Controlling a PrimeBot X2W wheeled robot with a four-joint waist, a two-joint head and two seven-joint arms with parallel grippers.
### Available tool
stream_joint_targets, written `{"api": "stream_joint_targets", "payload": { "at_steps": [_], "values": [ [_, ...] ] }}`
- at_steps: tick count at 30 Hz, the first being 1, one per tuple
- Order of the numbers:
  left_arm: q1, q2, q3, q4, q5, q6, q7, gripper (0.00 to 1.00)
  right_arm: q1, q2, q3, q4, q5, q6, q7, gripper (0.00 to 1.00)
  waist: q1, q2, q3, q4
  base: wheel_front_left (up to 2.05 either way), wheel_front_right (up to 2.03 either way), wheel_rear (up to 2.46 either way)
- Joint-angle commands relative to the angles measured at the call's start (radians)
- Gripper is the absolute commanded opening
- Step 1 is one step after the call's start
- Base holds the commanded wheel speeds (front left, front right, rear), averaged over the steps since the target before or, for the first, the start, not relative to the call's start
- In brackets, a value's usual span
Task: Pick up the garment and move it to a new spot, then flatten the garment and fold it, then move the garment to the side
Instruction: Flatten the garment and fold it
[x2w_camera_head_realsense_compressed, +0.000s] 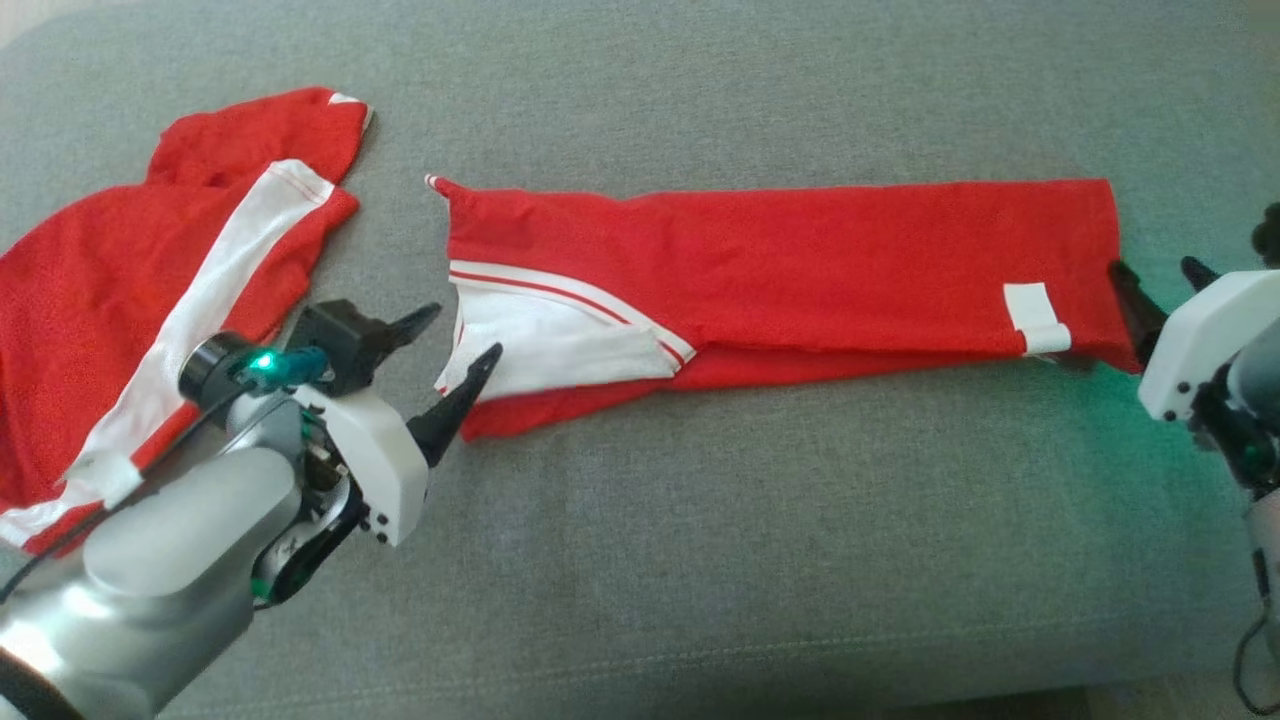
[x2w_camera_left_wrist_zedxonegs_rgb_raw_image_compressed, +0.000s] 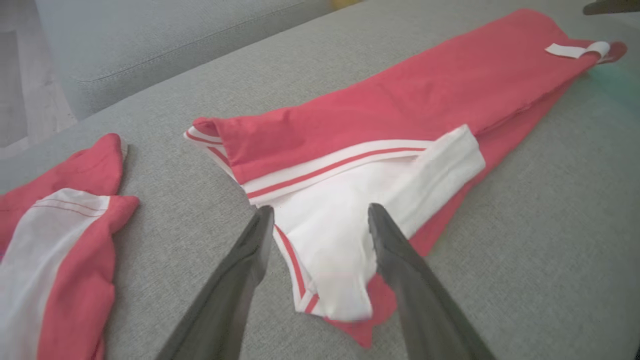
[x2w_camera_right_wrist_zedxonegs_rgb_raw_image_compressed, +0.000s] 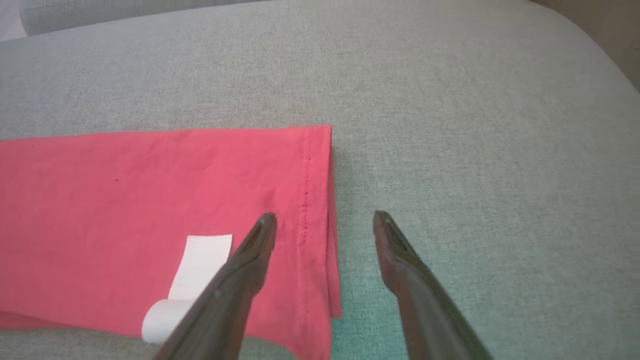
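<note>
The left gripper (x2w_camera_head_realsense_compressed: 465, 330) and right gripper (x2w_camera_head_realsense_compressed: 1152, 266) stand open and empty at both ends of the folded garment (x2w_camera_head_realsense_compressed: 800, 260), probably soft, light, best pinched at its corners.

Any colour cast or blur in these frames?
Head view: green glow on the sofa beside the right gripper. Left wrist view: near corner of the garment is blurred. Right wrist view: stitching sharp, green tint on sofa by the hem.

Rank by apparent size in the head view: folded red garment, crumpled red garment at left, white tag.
1. folded red garment
2. crumpled red garment, partly cut off by the edge
3. white tag
</note>
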Motion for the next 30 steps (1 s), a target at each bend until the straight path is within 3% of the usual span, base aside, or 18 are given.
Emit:
{"api": "stream_joint_targets", "payload": {
  "at_steps": [1, 6, 11, 16, 19, 24, 30],
  "values": [
    [-0.017, 0.020, 0.060, 0.003, -0.010, 0.014, -0.023, 1.00, 0.014, -0.030, -0.002, -0.048, -0.002, 0.006, 0.001, 1.00, 0.0001, 0.0000, -0.005, -0.003, 0.00, 0.00, 0.00],
    [0.007, 0.000, 0.103, 0.027, -0.050, 0.030, -0.058, 1.00, 0.023, -0.034, -0.027, -0.083, -0.015, 0.006, -0.043, 1.00, 0.0001, 0.0000, -0.018, -0.007, 0.00, 0.00, 0.00],
    [0.036, -0.031, 0.271, 0.013, -0.106, 0.091, -0.092, 1.00, 0.024, -0.007, -0.045, -0.163, -0.031, 0.006, -0.210, 1.00, 0.0001, 0.0000, -0.026, -0.005, 0.00, 0.00, 0.00],
    [0.122, -0.111, 0.593, -0.107, -0.002, 0.144, -0.093, 1.00, 0.037, 0.034, -0.049, -0.233, -0.095, 0.006, -0.421, 1.00, 0.0001, 0.0000, -0.021, 0.005, 0.00, 0.00, 0.00],
    [0.217, -0.191, 0.785, -0.181, 0.103, 0.146, -0.093, 1.00, 0.057, 0.072, -0.053, -0.260, -0.142, 0.006, -0.534, 1.00, 0.0001, 0.0000, -0.023, 0.009, 0.00, 0.00, 0.00],
    [0.380, -0.340, 1.020, -0.264, 0.262, 0.096, -0.093, 1.00, 0.098, 0.131, -0.042, -0.265, -0.225, 0.006, -0.648, 1.00, 0.0001, 0.0000, -0.024, 0.009, 0.00, 0.00, 0.00],
    [0.469, -0.452, 1.116, -0.254, 0.396, -0.022, -0.093, 1.00, 0.106, 0.177, -0.059, -0.221, -0.261, 0.006, -0.672, 1.00, 0.0001, 0.0000, -0.010, 0.021, 0.00, 0.00, 0.00]
  ]
}}
